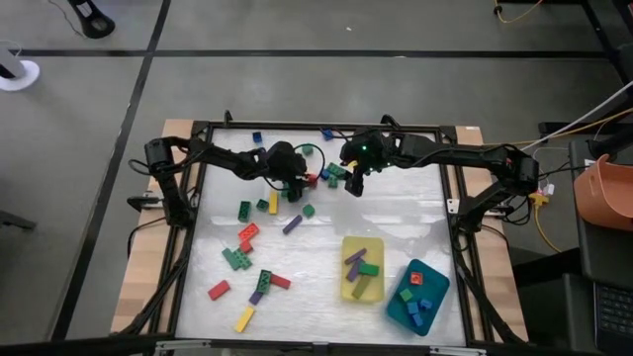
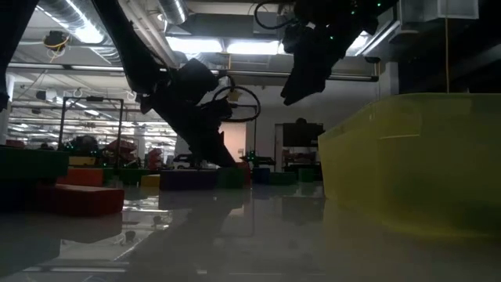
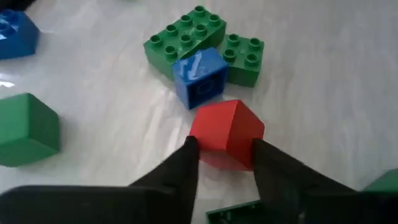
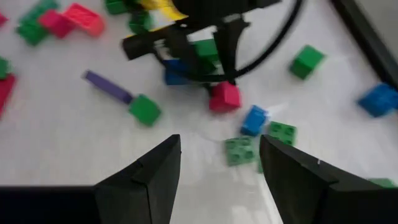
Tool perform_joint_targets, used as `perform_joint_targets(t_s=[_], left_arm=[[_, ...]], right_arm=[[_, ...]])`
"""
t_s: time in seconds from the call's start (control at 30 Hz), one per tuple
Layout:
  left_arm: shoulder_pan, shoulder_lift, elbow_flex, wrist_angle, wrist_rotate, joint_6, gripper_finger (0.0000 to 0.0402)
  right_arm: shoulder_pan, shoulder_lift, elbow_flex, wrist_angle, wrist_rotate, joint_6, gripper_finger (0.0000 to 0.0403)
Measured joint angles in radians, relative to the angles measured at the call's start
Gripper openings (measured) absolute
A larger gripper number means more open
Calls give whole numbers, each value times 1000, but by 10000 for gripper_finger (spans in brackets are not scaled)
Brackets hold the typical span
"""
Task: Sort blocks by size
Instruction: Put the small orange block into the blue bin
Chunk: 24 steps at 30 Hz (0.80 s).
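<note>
Many small blocks lie loose on the white table. My left gripper (image 3: pixel 225 149) is low at the far middle, shut on a red cube (image 3: pixel 227 132). Just beyond the cube lie a blue cube (image 3: pixel 200 76) and two green studded blocks (image 3: pixel 185 34) (image 3: pixel 244 57), close together. In the high view the red cube (image 1: pixel 311 180) sits beside my left gripper (image 1: pixel 300 186). My right gripper (image 4: pixel 219 149) hangs open above the table, a little to the right (image 1: pixel 354 184), with nothing between its fingers. My left gripper pinches the red cube between its two fingers, one on the cube's left side (image 3: pixel 198 138) and one on its right side (image 3: pixel 256 142). The fingers come slanting down from the table's left. The cube is tilted between the fingers, not flat on the table.
A yellow tray (image 1: pixel 346 282) with longer blocks and a teal tray (image 1: pixel 435 297) with small ones stand at the near right. Loose blocks lie near left (image 1: pixel 237 259) and along the far edge (image 1: pixel 257 137). A green cube (image 3: pixel 25 127) lies close to my left gripper.
</note>
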Motion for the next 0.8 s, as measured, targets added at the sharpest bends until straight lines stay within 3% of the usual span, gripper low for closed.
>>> perform_joint_targets(t_s=[0.13, 0.27, 0.47, 0.63, 0.8], left_arm=[[-2, 7, -5, -21, 16, -35, 82], [-8, 4, -2, -10, 12, -30, 80], [-51, 4, -2, -2, -88, -8, 139], [-97, 4, -2, -2, -98, -13, 188], [-132, 3, -2, -2, -97, -16, 210]], right_arm=[[1, 0, 0, 0, -50, 0, 218], [0, 0, 0, 0, -50, 0, 218], [0, 0, 0, -1, -50, 0, 218], [0, 0, 0, -1, -50, 0, 218], [0, 0, 0, -8, -50, 0, 218]])
